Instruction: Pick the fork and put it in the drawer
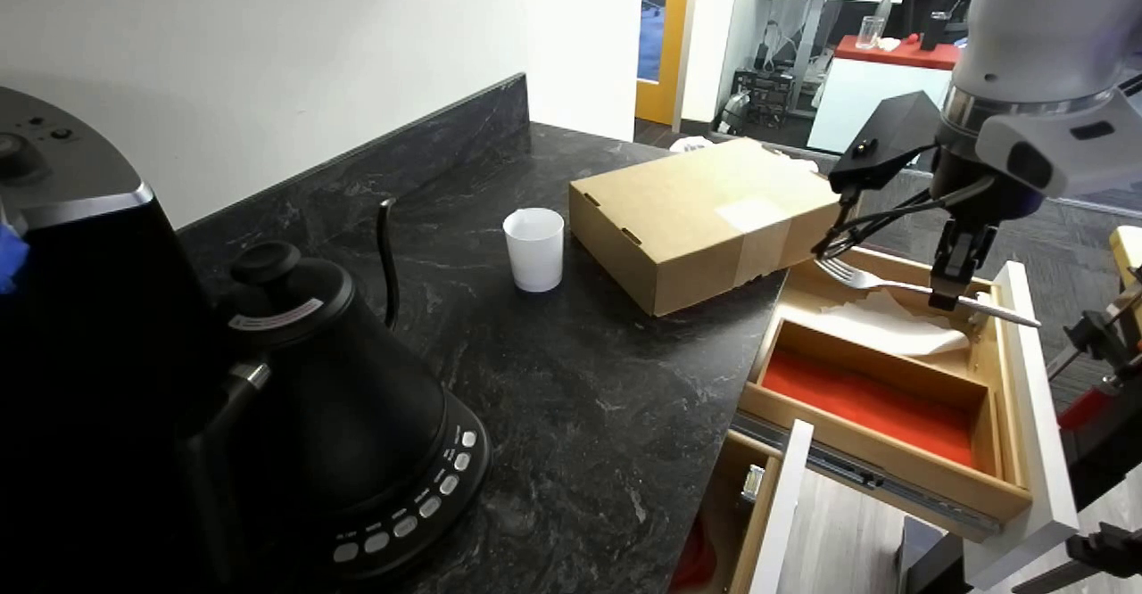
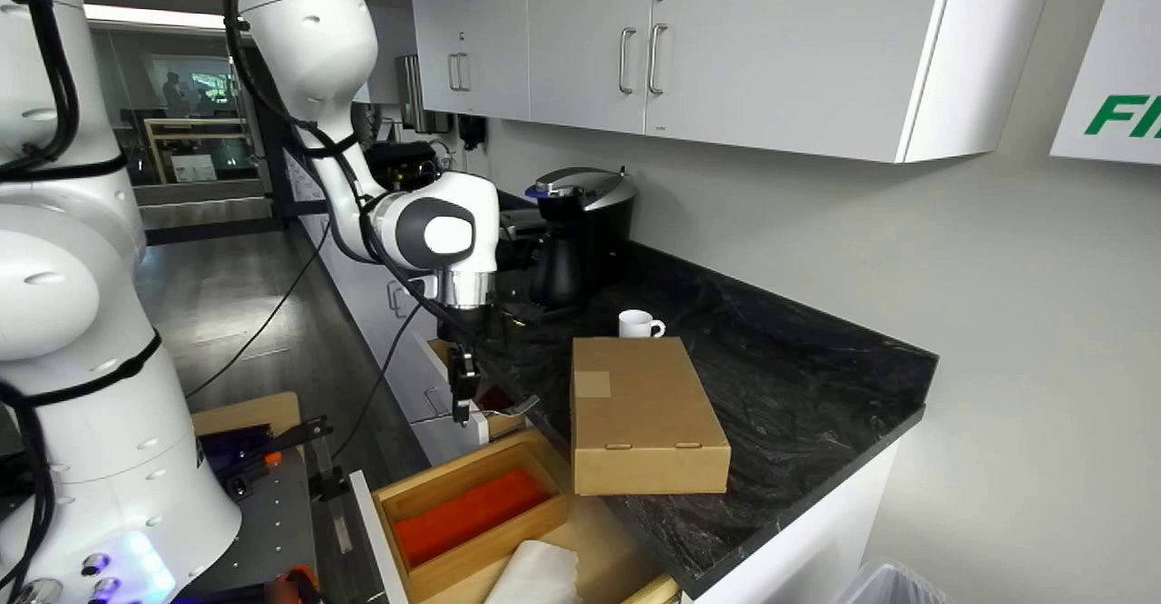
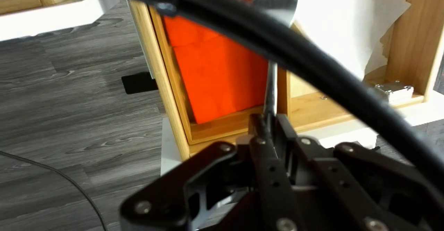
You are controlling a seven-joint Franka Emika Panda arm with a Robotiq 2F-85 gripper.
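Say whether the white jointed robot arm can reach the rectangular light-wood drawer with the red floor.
Likely yes: its black two-fingered hand holds the slim silvery metal fork above the open drawer, and nothing visible blocks the way down.

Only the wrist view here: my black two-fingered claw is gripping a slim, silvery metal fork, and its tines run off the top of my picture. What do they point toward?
Observer: In both exterior views, the fork points its tines toward the black, white-veined counter.
Operator: Does any of the handle stick out behind the claw?
Observer: Yes, the handle's end pokes out past it, on the side away from the counter.
Operator: Anything on the counter near the shallow light-wood drawer with the red-orange-floored compartment?
Observer: Yes, a rectangular brown cardboard box lies on it, at the edge by the drawer.
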